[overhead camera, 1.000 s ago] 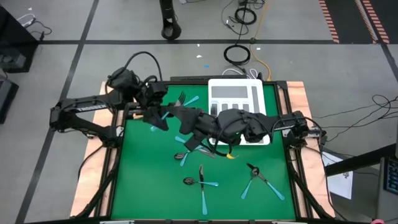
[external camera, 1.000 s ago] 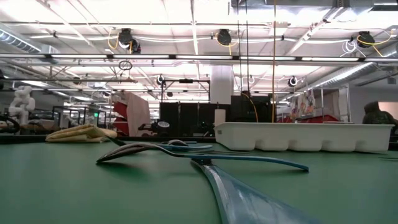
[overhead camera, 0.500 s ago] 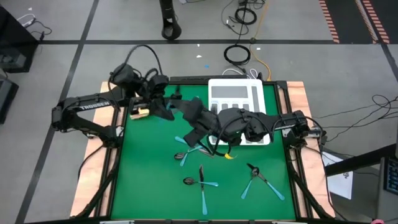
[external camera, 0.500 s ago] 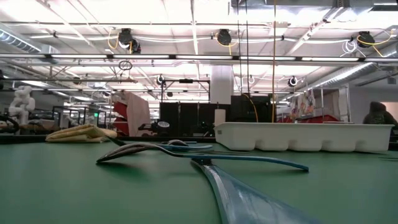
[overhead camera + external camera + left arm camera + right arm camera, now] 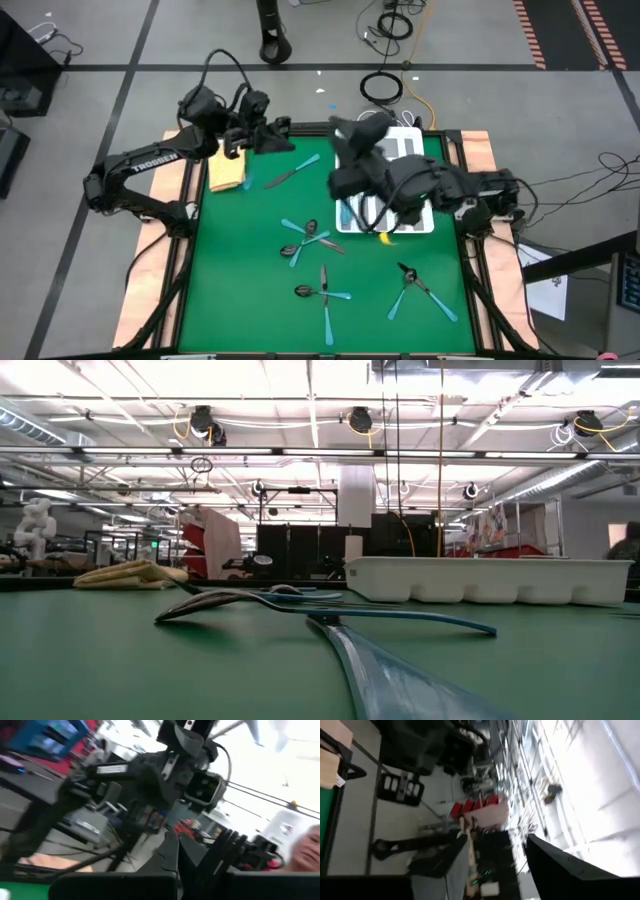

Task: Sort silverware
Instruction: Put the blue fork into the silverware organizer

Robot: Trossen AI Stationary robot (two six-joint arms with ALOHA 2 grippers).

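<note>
Several pieces of silverware with light-blue handles lie flat on the green mat (image 5: 240,300): one (image 5: 290,172) near the far left, a cluster (image 5: 306,240) in the middle, two crossed pieces (image 5: 323,292) near the front, and a pair (image 5: 415,283) at the right. In the low view a fork (image 5: 240,600) and a blue handle (image 5: 400,675) lie close by. My left gripper (image 5: 283,138) is shut, raised over the mat's far left corner. My right gripper (image 5: 352,128) is open, raised over the far left end of the white tray (image 5: 410,150). A piece of silverware shows between my left gripper's fingers, nothing between my right gripper's.
A folded yellow cloth (image 5: 227,172) lies at the mat's far left edge. The right arm hides most of the white compartmented tray (image 5: 490,580) at the far right. Wooden borders (image 5: 480,150) frame the mat. Cables lie on the floor beyond the table.
My right gripper has risen from the middle of the mat and swung toward the far edge, ending over the tray. My left gripper has drawn back toward the far left corner, uncovering the yellow cloth.
</note>
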